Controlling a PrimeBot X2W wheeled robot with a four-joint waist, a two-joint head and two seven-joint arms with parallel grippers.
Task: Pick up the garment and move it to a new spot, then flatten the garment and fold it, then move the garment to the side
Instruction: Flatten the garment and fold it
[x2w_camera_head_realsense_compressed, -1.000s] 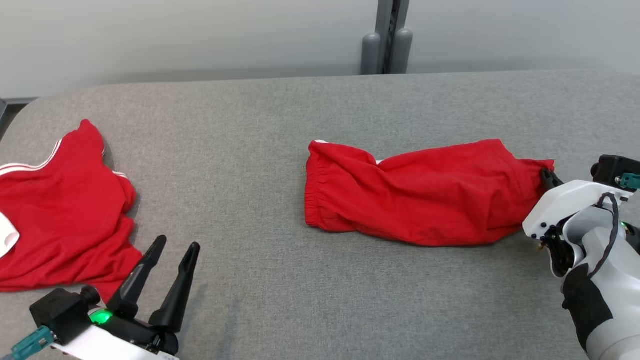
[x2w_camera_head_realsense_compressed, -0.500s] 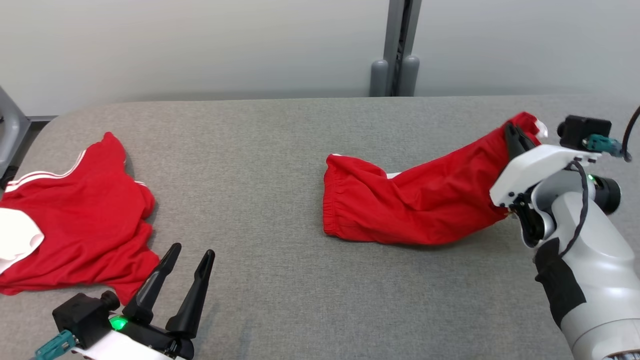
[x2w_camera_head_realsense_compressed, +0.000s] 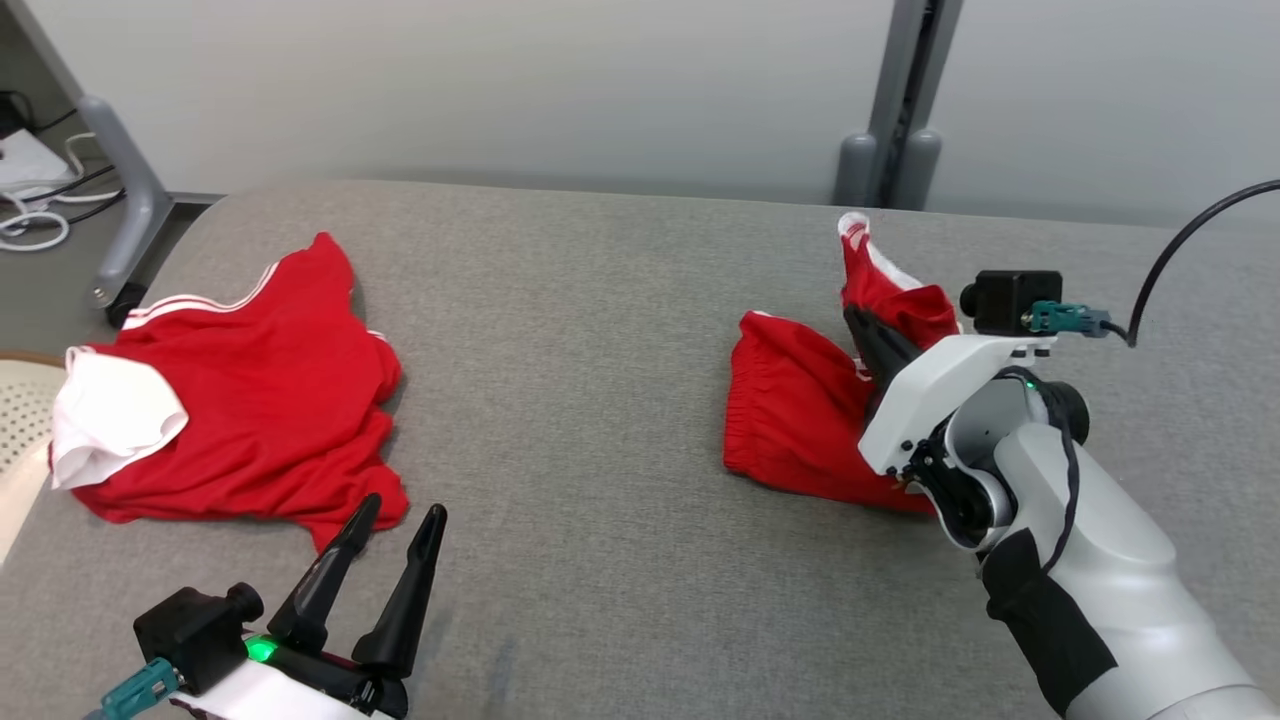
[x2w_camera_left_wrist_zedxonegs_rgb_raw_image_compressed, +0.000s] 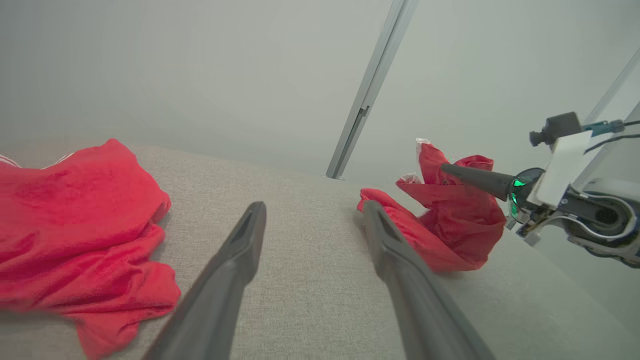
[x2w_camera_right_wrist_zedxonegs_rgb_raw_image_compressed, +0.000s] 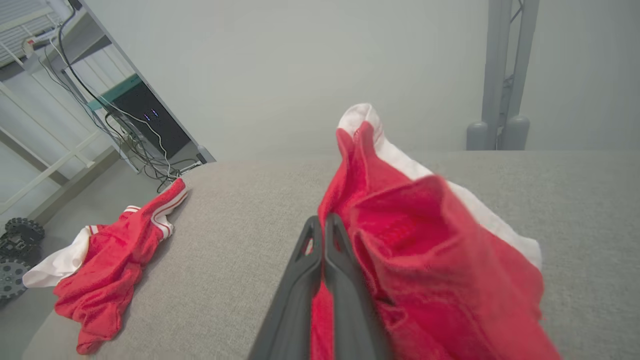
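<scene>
Red white-trimmed fabric shorts (x2w_camera_head_realsense_compressed: 800, 420) clamped by hem in right gripper (x2w_camera_right_wrist_zedxonegs_rgb_raw_image_compressed: 322, 222); left gripper (x2w_camera_head_realsense_compressed: 403, 505) parted, left of shorts; waistband best left on table while hem is folded over.

The right gripper (x2w_camera_right_wrist_zedxonegs_rgb_raw_image_compressed: 320, 222) has its two dark fingers pressed together on a fold of the red garment (x2w_camera_right_wrist_zedxonegs_rgb_raw_image_compressed: 415, 250), which bunches up to their right with its white lining showing. Far left on the grey table (x2w_camera_right_wrist_zedxonegs_rgb_raw_image_compressed: 240, 200) lies a second red garment (x2w_camera_right_wrist_zedxonegs_rgb_raw_image_compressed: 110, 265) with white stripes.

Even, soft light (wrist-view foregrounds blurred).
</scene>
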